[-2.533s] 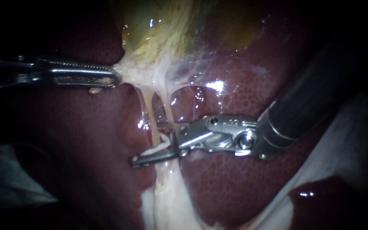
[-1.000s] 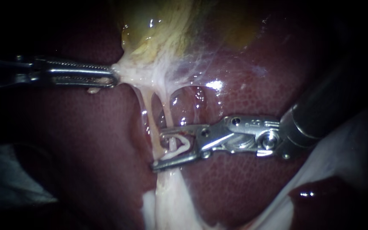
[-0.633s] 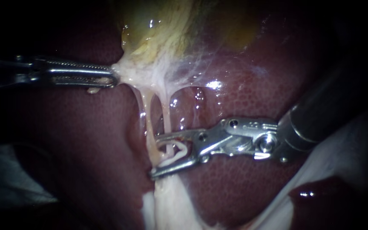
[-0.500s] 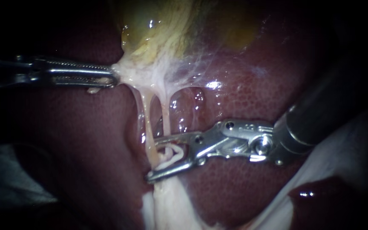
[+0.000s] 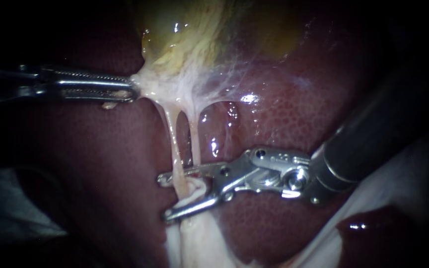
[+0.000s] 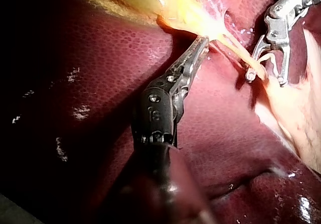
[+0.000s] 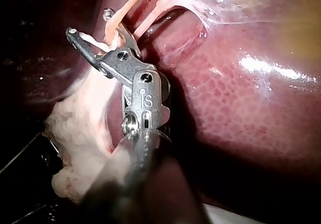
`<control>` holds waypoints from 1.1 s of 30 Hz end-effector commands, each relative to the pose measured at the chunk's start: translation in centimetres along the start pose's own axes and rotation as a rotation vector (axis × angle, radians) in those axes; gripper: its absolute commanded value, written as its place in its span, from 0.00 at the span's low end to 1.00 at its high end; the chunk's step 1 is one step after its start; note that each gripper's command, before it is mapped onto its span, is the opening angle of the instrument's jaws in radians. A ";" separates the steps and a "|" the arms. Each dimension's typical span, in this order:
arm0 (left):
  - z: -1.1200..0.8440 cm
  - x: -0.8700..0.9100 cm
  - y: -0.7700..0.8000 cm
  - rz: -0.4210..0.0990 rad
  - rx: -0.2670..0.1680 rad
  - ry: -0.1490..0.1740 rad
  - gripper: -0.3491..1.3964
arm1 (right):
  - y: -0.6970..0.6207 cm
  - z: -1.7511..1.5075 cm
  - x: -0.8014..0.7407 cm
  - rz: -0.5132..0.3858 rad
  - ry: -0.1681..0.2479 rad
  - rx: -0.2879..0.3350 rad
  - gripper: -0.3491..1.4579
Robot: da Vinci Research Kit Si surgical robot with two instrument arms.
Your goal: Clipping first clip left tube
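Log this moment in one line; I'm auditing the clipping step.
left instrument: jaws shut on gallbladder tissue | right instrument: jaws hold open clip, left tube between them | status: clip not yet closed

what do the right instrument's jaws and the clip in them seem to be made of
Right instrument: its jaws look like bare polished metal, silvery with sharp glints. Clip: white, matt, no glint, so probably plastic, though that is uncertain.
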 end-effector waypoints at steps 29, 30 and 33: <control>0.01 0.00 0.00 0.000 0.000 0.000 0.00 | -0.23 0.05 0.25 0.046 0.050 0.068 0.35; 0.01 0.00 0.00 0.000 0.000 0.000 0.00 | -0.22 0.05 0.25 0.046 0.050 0.069 0.33; 0.01 0.00 0.00 0.000 0.000 0.000 0.00 | -0.21 0.04 0.24 0.046 0.049 0.071 0.28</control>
